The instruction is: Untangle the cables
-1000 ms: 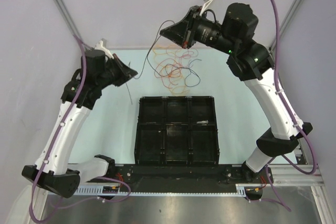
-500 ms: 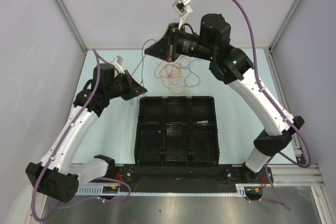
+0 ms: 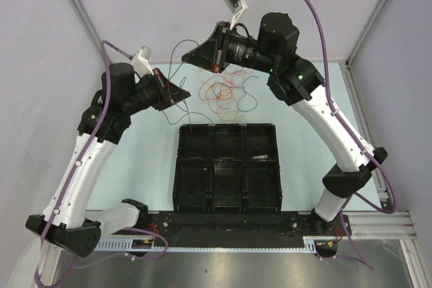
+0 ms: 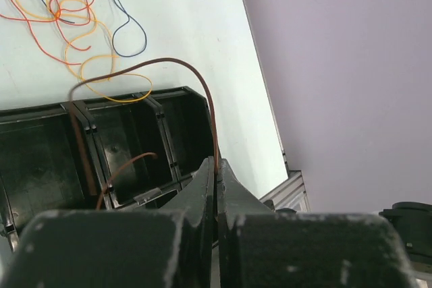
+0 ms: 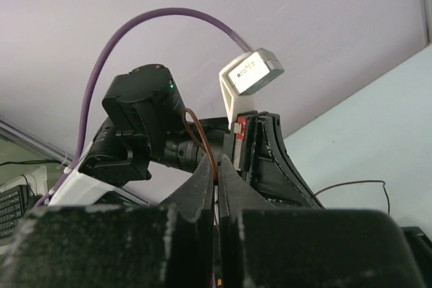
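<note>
Above the table (image 3: 152,156), left tool (image 4: 216,166) and right tool (image 5: 216,170) pinch brown cable (image 4: 213,126) arching crosswise.

The pale green worktop (image 3: 304,139) carries 1 black tray (image 3: 227,125) of 6 compartments. A loose tangle of cables (image 3: 219,92) lies just beyond its far edge.

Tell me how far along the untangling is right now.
Done: nothing sorted that I can see; no cable visibly rests in the black tray. In hand: the left gripper and right gripper are both shut on one brown cable, held up between them. Left: the orange, red and dark blue cables lie in a tangled heap beyond the tray.
</note>
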Motion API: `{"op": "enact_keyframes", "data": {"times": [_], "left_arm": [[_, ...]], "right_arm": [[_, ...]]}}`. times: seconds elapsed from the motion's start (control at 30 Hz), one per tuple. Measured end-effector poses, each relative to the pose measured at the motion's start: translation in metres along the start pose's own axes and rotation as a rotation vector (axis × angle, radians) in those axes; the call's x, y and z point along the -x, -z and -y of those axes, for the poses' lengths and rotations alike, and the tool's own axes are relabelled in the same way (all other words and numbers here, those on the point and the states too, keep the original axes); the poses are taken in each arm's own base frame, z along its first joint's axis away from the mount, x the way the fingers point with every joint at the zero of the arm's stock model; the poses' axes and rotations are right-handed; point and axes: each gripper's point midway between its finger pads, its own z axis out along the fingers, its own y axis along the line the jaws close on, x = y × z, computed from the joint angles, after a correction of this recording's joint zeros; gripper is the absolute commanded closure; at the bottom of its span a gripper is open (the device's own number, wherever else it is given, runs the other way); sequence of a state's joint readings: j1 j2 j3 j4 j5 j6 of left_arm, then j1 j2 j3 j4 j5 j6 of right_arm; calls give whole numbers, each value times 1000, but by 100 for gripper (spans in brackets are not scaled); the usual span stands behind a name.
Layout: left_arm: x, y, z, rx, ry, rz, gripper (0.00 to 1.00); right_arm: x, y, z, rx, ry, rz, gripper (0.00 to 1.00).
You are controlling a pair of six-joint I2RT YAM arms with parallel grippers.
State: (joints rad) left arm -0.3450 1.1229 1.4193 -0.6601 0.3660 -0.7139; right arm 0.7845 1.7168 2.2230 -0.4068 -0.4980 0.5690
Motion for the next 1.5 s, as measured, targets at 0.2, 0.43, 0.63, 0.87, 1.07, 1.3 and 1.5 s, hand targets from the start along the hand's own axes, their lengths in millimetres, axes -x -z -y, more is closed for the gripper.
{"op": "enact_keyframes", "data": {"times": [0.2,0.43,0.63,0.87,1.07,1.3,1.5], "left_arm": [[-14,-6,-16,29,10,-36,100],[-60,-27,-58,93,76,-162,100],[-60,-34,-60,84,74,-163,100],[-70,-43,-72,109,82,-202,99],[-81,-51,-86,135,80,-242,65],[-88,-52,-104,204,59,-272,33],[-90,-48,-119,287,40,-273,27]], "right_arm": [[2,0,-1,11,8,9,100],[-20,-4,22,-26,-27,-44,100],[-42,-8,42,-62,-59,-92,100],[-52,-6,53,-84,-72,-106,100],[-55,-5,58,-96,-77,-114,100],[-64,3,76,-161,-102,-147,100],[-78,12,98,-235,-127,-188,100]]}}
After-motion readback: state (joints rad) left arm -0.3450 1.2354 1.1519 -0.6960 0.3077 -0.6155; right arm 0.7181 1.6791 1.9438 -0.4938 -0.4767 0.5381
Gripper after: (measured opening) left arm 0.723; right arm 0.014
